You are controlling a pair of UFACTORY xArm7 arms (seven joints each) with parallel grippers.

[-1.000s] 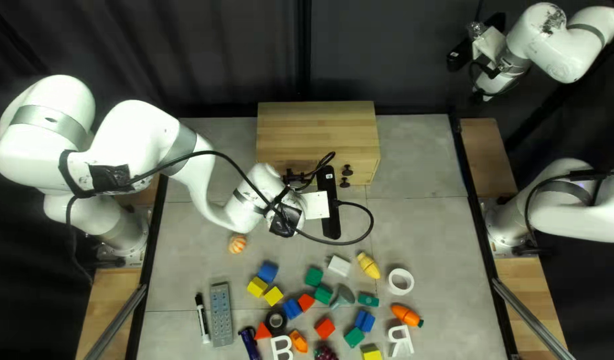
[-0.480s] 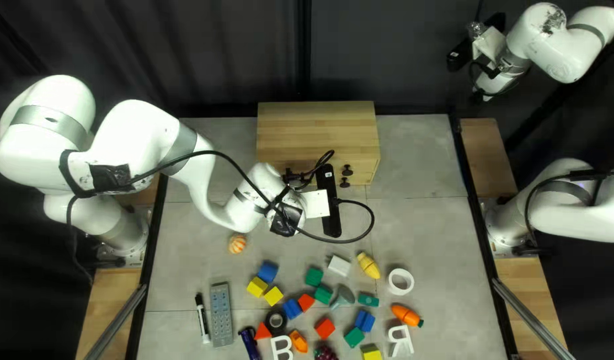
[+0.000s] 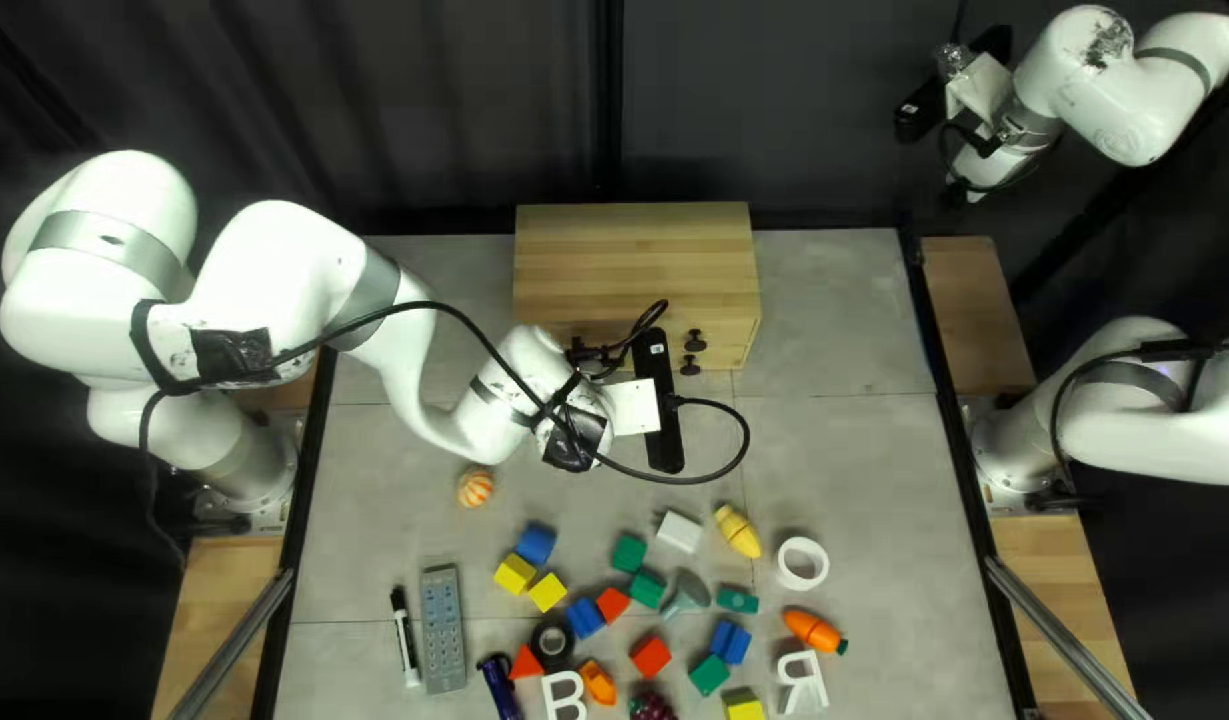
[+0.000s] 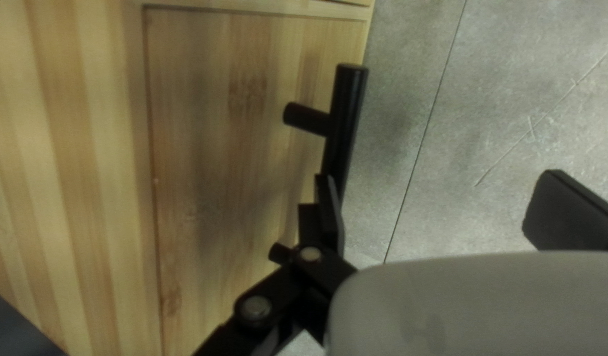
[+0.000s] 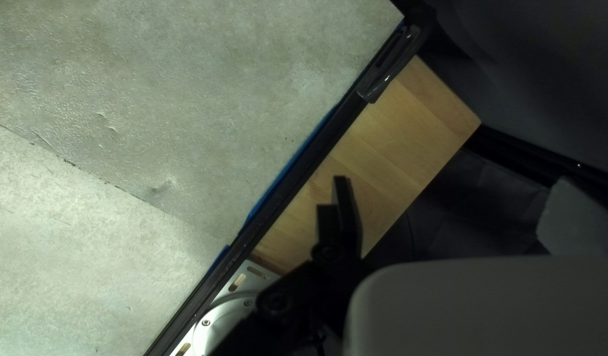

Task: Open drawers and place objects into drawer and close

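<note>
My left gripper [image 3: 658, 403] is by the front of the wooden cabinet [image 3: 634, 260] in the top left view, its fingertips hidden beneath its body. The left wrist view has this gripper [image 4: 442, 181] open, one finger against the black bar handle [image 4: 345, 118] and the other well away over the table. The drawer front [image 4: 218, 132] behind that handle looks flush with the cabinet. My right gripper [image 3: 941, 104] hangs raised beyond the table's far right corner. From its own wrist, this gripper [image 5: 451, 188] is open with nothing held.
Loose objects cover the near part of the table: blocks, a remote [image 3: 444, 627], a marker [image 3: 406, 638], a striped ball [image 3: 474, 488], a toy corn [image 3: 737, 531], a carrot [image 3: 814, 631] and a white ring [image 3: 802, 563]. A black cable [image 3: 721, 414] loops by my left gripper.
The upper links of my left arm have shifted slightly to the right; its gripper shows hardly any movement. My right arm and the table objects are unchanged.
</note>
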